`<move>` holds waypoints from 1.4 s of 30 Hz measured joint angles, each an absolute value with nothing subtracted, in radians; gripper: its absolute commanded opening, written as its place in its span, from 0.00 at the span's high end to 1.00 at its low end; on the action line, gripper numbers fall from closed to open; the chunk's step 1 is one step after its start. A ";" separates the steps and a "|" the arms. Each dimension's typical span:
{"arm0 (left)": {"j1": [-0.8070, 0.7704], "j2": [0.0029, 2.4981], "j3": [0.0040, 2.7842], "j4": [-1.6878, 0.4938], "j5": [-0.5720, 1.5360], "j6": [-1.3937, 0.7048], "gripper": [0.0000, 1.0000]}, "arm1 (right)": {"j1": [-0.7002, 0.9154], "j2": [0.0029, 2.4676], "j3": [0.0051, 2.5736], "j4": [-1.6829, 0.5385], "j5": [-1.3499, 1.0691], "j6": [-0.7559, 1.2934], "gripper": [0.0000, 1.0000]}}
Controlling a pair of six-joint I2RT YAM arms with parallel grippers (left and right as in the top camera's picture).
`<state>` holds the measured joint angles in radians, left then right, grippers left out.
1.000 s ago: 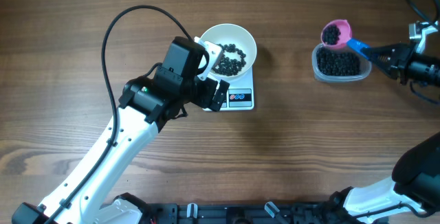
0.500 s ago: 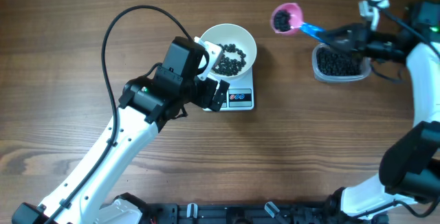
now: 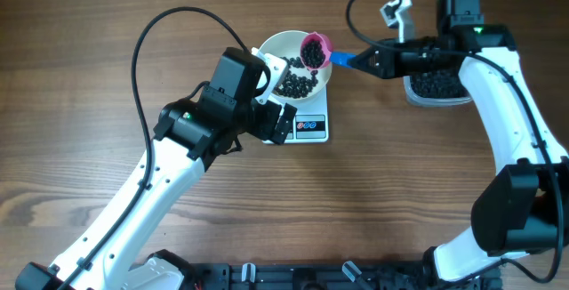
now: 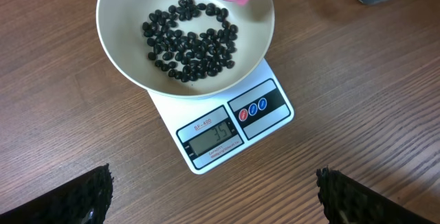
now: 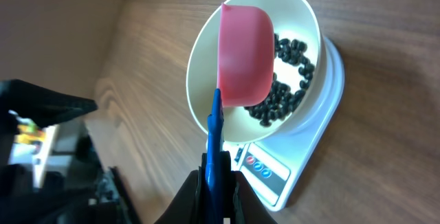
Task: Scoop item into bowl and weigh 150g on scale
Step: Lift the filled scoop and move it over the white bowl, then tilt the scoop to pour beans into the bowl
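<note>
Beans thinly cover the bowl on the scale, likely far short of target. The right gripper, jaws clamped on a loaded scoop, holds it over the bowl. The left gripper has its jaws gaping empty beside the bowl.

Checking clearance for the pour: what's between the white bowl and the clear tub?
Overhead view: the right gripper, shut on the pink scoop, spans that gap above bare table.
</note>
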<state>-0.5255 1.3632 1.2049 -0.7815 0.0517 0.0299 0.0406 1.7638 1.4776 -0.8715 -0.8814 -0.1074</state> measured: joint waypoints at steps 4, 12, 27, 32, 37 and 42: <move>-0.525 1.363 1.205 -0.781 0.052 0.030 0.00 | 0.068 1.758 1.478 -0.845 -0.818 -0.149 0.96; -0.525 1.363 1.205 -0.781 0.052 0.030 0.00 | 0.139 1.672 1.478 -0.767 -0.698 -0.347 0.96; -0.525 1.363 1.205 -0.781 0.052 0.030 0.00 | 0.161 1.668 1.478 -0.723 -0.646 -0.589 0.96; -0.525 1.363 1.205 -0.781 0.052 0.033 0.00 | 0.162 1.668 1.478 -0.723 -0.645 -0.662 0.95; -0.525 1.363 1.205 -0.781 0.052 0.033 0.00 | 0.162 1.668 1.478 -0.715 -0.644 -0.687 0.96; -0.525 1.363 1.205 -0.781 0.052 0.033 0.00 | 0.162 1.668 1.478 -0.701 -0.620 -0.728 0.96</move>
<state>-0.5255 1.3632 1.2049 -0.7811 0.0517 0.0330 0.1616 1.6676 1.4780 -0.7013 -0.6205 -0.7280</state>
